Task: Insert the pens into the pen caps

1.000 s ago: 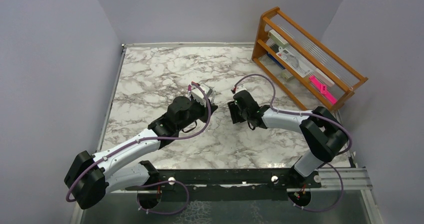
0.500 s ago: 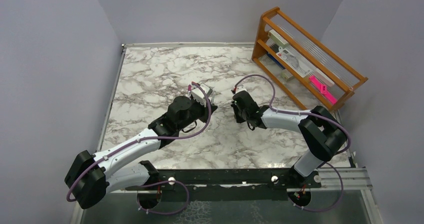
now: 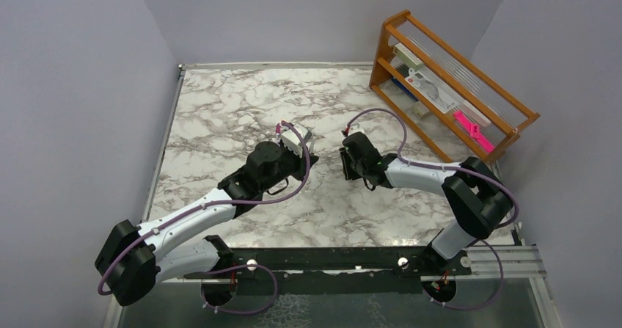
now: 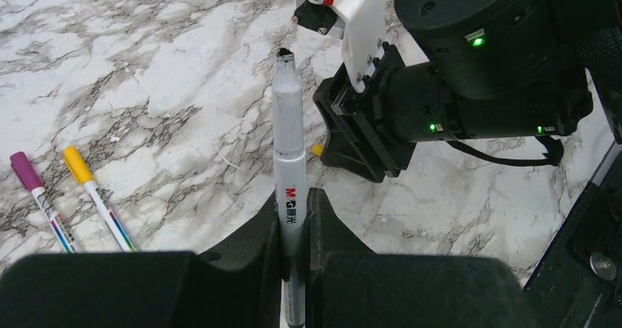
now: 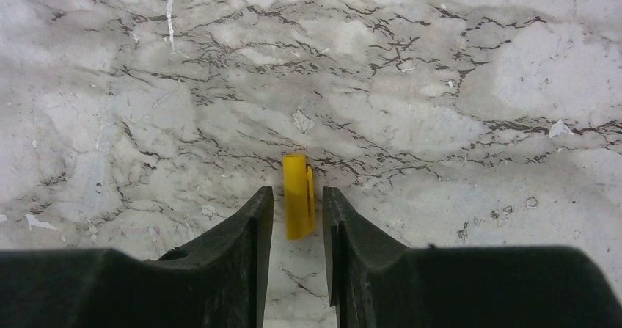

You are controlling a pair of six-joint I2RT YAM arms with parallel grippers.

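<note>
Right wrist fingers narrowly straddle yellow cap; left fingers clamp pen.

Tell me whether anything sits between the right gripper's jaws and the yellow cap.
Nothing visible does. In the right wrist view the yellow cap lies on the bare marble table, directly between the open jaws of the right gripper, with only a narrow gap on either side.

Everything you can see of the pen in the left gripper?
The pen is a slim white-grey plastic marker, red M&G logo on the barrel, dark bare tip, no cap. The left gripper clamps its lower barrel between both fingers; the rear end is hidden. It sticks straight out past the fingertips over the marble table, nothing else visibly touching it.
</note>
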